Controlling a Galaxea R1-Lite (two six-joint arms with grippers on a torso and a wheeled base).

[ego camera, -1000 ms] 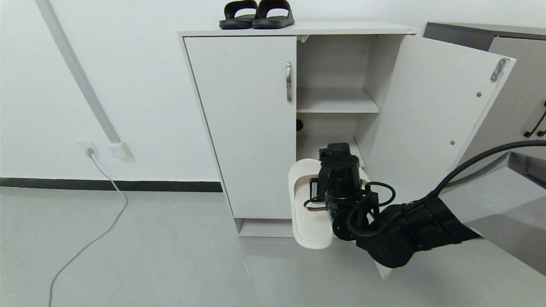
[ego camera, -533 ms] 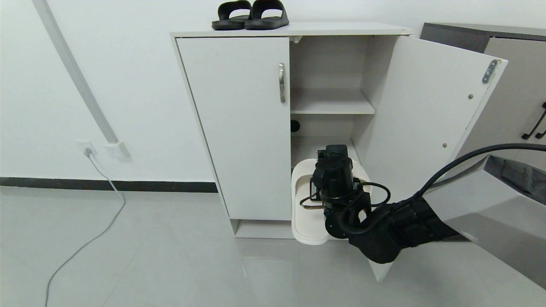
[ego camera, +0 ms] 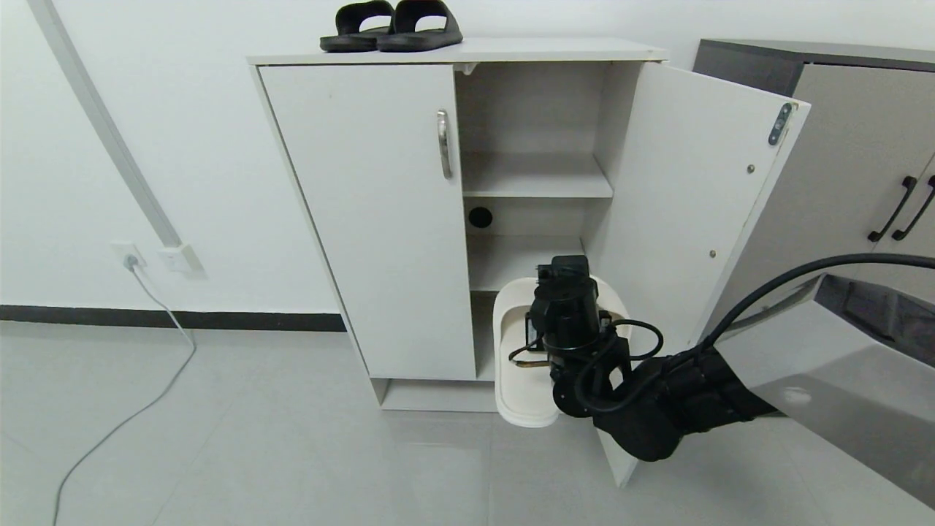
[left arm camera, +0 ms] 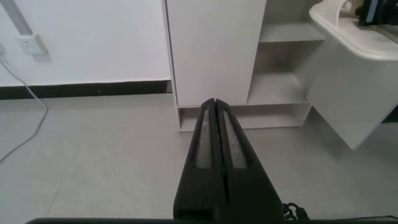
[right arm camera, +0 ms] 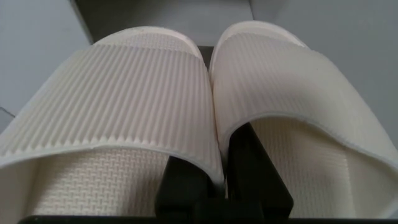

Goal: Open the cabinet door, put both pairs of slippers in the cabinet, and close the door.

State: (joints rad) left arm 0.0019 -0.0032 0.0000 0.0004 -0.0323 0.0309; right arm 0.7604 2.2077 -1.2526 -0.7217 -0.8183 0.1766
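Observation:
A white cabinet [ego camera: 365, 219] stands against the wall, its left door closed and its right door [ego camera: 679, 197] swung open. A pair of black slippers [ego camera: 391, 25] lies on its top. My right gripper [ego camera: 561, 281] is shut on the pair of white slippers [ego camera: 515, 387], held side by side in front of the open lower compartment, toes toward the lower shelf [ego camera: 511, 263]. In the right wrist view the gripper [right arm camera: 222, 168] pinches the inner strap edges of the white slippers [right arm camera: 143, 93]. My left gripper [left arm camera: 214, 124] is shut on nothing, low over the floor, facing the cabinet [left arm camera: 217, 50].
An upper shelf [ego camera: 533, 183] inside the open half is bare. A grey cabinet [ego camera: 862, 146] stands close on the right behind the open door. A wall socket [ego camera: 128, 256] and its cable [ego camera: 124, 416] lie at the left; tiled floor spreads in front.
The head camera has shifted, so the cabinet sits further left in the picture. Relative to the cabinet, my right gripper with the white slippers has moved right, more squarely before the open half.

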